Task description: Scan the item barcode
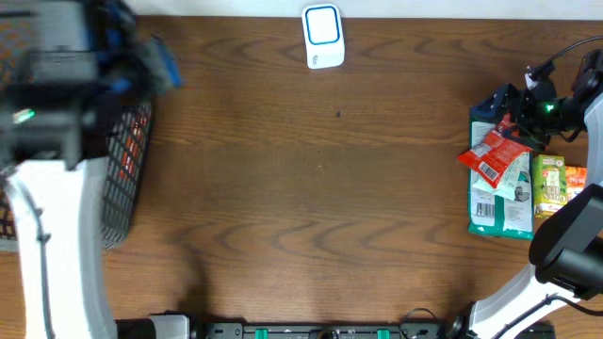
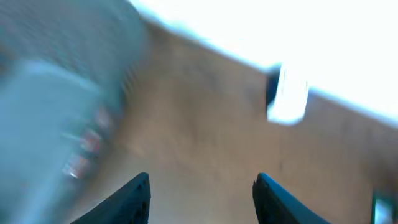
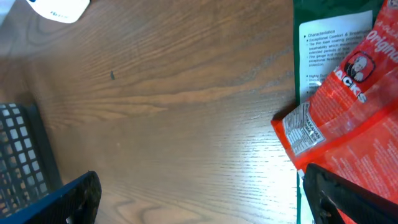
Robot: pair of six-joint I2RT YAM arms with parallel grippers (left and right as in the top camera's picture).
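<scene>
Scan pending: right gripper [image 3: 205,199] jaws open over the ungrasped red foil snack packet [image 3: 354,112]; left gripper [image 2: 202,193] jaws apart, empty.

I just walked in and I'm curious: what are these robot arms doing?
The right gripper hangs open over a red snack bag on a pile of packets, nothing picked up yet. The left gripper is by the wire basket, holding nothing. The white scanner sits at the far edge of the table.
</scene>
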